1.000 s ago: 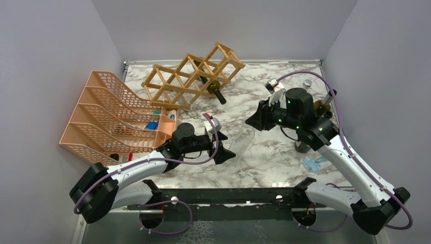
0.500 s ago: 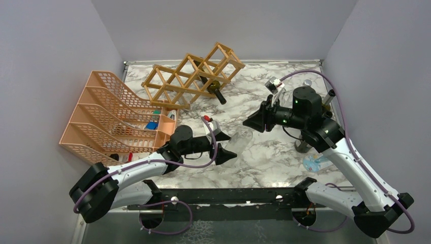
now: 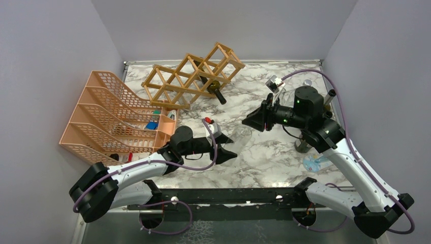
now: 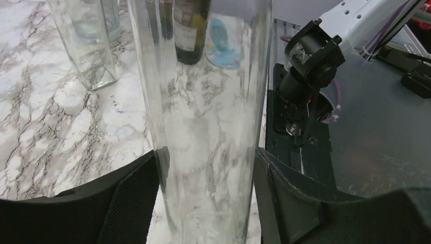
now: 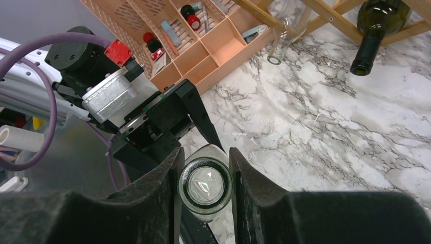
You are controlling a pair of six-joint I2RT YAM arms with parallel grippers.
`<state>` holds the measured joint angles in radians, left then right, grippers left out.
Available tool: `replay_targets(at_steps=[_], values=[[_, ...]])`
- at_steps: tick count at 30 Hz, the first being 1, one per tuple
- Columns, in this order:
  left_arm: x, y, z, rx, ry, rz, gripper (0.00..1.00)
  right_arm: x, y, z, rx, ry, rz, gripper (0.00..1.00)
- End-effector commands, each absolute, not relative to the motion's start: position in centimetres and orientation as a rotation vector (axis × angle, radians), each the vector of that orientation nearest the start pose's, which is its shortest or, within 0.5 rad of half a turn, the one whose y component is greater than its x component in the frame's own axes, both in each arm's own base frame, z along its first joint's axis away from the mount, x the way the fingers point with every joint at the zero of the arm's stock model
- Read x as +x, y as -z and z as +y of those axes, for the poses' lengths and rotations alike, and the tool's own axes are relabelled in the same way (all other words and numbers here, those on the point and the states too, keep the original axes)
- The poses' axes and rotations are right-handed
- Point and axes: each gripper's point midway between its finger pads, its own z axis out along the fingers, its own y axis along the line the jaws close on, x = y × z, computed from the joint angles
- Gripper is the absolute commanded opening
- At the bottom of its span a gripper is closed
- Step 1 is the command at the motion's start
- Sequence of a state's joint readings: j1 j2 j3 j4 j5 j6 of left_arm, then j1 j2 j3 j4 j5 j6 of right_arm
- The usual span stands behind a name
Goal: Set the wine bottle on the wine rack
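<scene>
A clear glass wine bottle [image 3: 243, 135] hangs tilted over the marble between my two arms. My right gripper [image 3: 255, 120] is shut on its neck; from the right wrist the round mouth [image 5: 205, 186] sits squeezed between both fingers. My left gripper [image 3: 229, 146] is around the lower body, and in the left wrist view both black pads flank the glass wall [image 4: 203, 127]. The tan lattice wine rack [image 3: 188, 76] lies at the back, with a dark bottle [image 3: 214, 88] lying in one cell, neck toward me. A cell of the wine rack [image 5: 325, 11] shows at the top of the right wrist view.
A salmon mesh organizer [image 3: 112, 119] with small items fills the left side. Behind my right arm stands a dark bottle [image 3: 326, 103], a blue-printed item [image 3: 315, 162] lies near the front right, and another clear glass vessel [image 4: 86, 40] stands on the marble.
My left gripper's jaws have narrowed from wide apart around the clear bottle's body. My right arm has shifted slightly left and higher with the neck still in its grip.
</scene>
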<state>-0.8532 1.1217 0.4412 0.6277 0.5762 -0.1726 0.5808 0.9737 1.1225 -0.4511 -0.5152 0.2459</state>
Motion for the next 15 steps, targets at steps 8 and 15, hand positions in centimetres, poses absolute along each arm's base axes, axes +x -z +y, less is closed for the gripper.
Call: replay_targets(at_steps=[8,15], values=[[14.1,-20.5,-33.7,1.093,1.250,1.340,0.66,18.8,-37.2,24.9,-0.699,-1.127,1.675,0.01],[16.3,-23.5,-33.7,1.041,1.121,1.249,0.00,18.6,-36.8,24.3,-0.689,-1.094,1.718,0.31]])
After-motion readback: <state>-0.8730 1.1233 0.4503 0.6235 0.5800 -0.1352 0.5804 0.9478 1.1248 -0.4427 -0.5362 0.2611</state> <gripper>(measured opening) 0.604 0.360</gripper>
